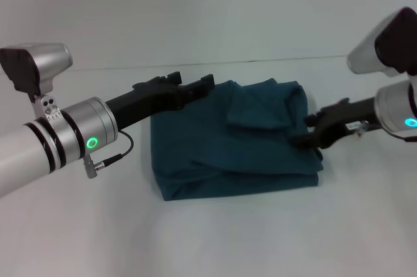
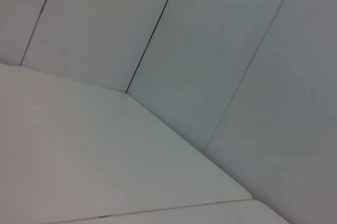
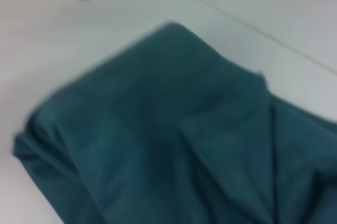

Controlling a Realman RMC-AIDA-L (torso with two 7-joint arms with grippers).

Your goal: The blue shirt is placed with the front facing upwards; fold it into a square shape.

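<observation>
Left gripper (image 1: 193, 81): fingers were seen spread wide, nothing pinched between them, parked right at the far left corner of the shirt, just about touching the cloth edge.
Right gripper (image 1: 311, 130): moving above the right edge of the bundle; no cloth was pinched, tips were clear of the fabric.
Blue shirt (image 1: 234, 143): was found folded into a chunky, roughly square bundle, layers stacked, one loose flap turned over on top toward the far right. No lettering was visible.
Table (image 1: 215, 238): plain white, shirt was laid in the middle of it.
Left wrist view: only table and wall panels were caught.
</observation>
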